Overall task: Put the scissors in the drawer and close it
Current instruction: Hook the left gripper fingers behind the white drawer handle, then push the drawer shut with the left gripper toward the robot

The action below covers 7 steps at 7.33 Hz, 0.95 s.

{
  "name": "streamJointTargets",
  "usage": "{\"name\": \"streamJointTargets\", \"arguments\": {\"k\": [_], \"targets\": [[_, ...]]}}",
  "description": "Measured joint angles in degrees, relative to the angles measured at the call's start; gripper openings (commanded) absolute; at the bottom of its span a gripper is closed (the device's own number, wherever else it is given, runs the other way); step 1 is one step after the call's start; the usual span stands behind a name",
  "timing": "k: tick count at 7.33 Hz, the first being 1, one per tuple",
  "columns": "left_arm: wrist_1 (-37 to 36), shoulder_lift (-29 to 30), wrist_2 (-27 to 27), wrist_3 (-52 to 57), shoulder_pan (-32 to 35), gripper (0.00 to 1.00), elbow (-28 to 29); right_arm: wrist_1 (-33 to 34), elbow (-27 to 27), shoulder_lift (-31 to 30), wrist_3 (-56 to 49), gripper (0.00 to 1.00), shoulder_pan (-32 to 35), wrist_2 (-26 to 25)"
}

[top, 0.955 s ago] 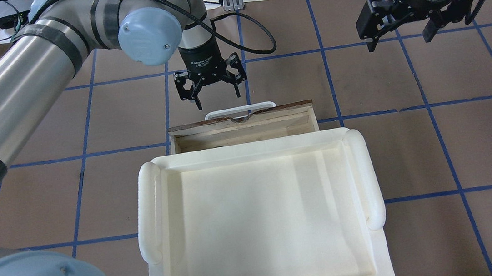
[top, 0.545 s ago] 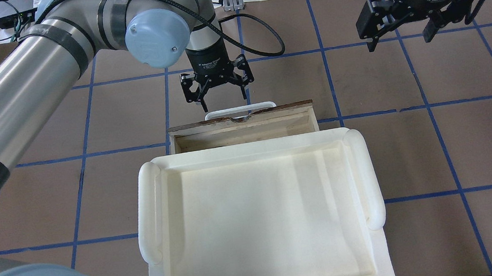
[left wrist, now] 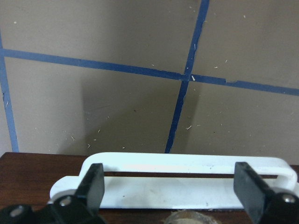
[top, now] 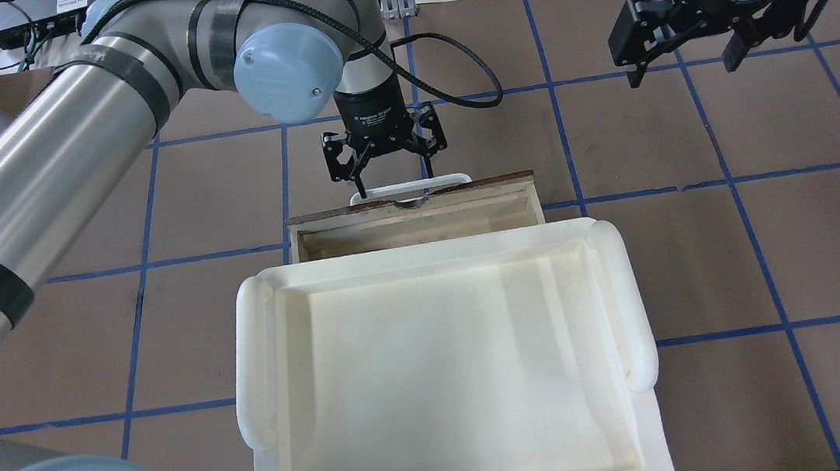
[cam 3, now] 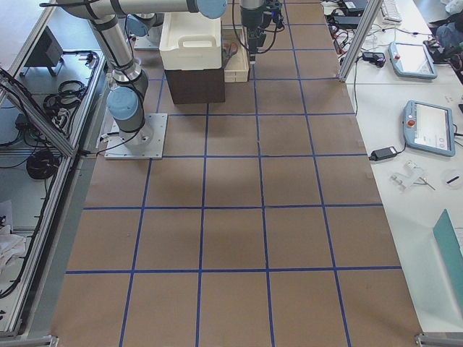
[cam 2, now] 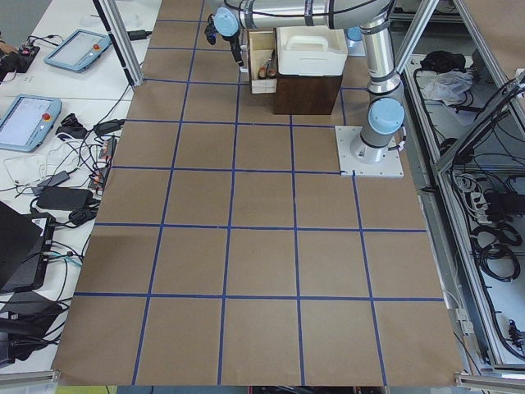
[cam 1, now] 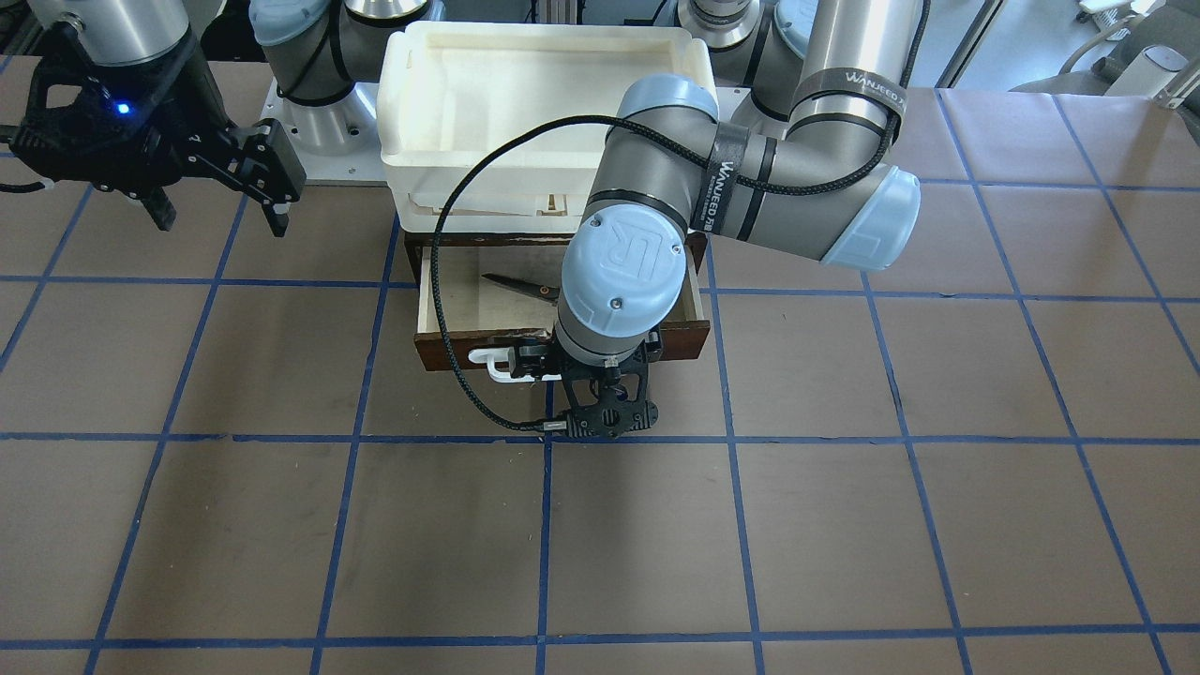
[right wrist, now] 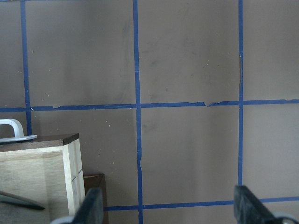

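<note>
Scissors (cam 1: 520, 285) inside open drawer (cam 1: 457, 305); left fingers (left wrist: 93, 182) spread at white handle (left wrist: 187, 162); right fingers (right wrist: 247, 207) spread, well apart.

A white tray (top: 252, 362) is sitting atop a dark cabinet (cam 2: 305, 94), which is standing on the brown bench (top: 742, 256) gridded with blue tape (top: 719, 334).

The left pincer (top: 392, 176), spread wide, hangs at the white handle (top: 414, 184) of the open drawer (top: 419, 224).
</note>
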<state>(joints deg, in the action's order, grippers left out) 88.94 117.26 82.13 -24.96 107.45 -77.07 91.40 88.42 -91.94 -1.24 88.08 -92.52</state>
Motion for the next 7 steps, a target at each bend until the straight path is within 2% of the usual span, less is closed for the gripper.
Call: {"name": "streamJointTargets", "arguments": {"k": [7], "targets": [[1.3, -1.8, 0.0, 0.1, 1.7, 1.0, -2.1, -0.3, 0.0, 0.0, 0.4, 1.0, 0.0, -0.2]]}}
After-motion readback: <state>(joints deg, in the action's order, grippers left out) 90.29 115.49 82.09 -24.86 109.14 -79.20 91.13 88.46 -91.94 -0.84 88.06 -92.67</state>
